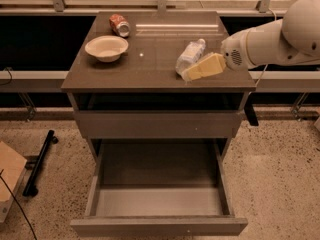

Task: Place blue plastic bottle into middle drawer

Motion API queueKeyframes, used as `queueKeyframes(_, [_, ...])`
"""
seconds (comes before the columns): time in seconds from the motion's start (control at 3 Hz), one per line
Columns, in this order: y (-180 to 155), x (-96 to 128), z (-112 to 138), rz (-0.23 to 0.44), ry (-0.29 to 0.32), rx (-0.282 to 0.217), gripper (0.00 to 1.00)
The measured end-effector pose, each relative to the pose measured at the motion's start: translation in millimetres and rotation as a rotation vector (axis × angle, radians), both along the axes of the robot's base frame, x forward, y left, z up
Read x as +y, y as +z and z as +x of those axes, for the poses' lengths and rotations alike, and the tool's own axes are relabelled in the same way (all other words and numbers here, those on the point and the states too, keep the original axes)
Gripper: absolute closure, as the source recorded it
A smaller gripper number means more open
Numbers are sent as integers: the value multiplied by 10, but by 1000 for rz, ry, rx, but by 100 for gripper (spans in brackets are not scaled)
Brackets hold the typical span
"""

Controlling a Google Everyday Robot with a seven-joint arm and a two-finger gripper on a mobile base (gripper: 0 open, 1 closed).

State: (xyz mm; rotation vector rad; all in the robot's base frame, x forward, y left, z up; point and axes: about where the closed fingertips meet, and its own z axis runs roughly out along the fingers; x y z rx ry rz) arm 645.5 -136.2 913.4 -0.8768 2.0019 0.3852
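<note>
The blue plastic bottle lies on its side on the right part of the cabinet top, white cap pointing away. My gripper, pale yellow on a white arm coming in from the right, sits low over the top, right against the bottle's near right side. The middle drawer is pulled fully open below, with a pale grey floor and nothing in it.
A cream bowl stands at the top's left. A crushed red-and-white can lies behind it. The flat-fronted drawer above the open one is closed. A cardboard box and a black bar lie on the floor at left.
</note>
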Motion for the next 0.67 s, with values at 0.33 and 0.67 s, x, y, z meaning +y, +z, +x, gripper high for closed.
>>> queueKeyframes(0.33, [-100,215,220,79,-14,-28,0])
queueKeyframes(0.67, [-234,327,397,122,-44,-34,0])
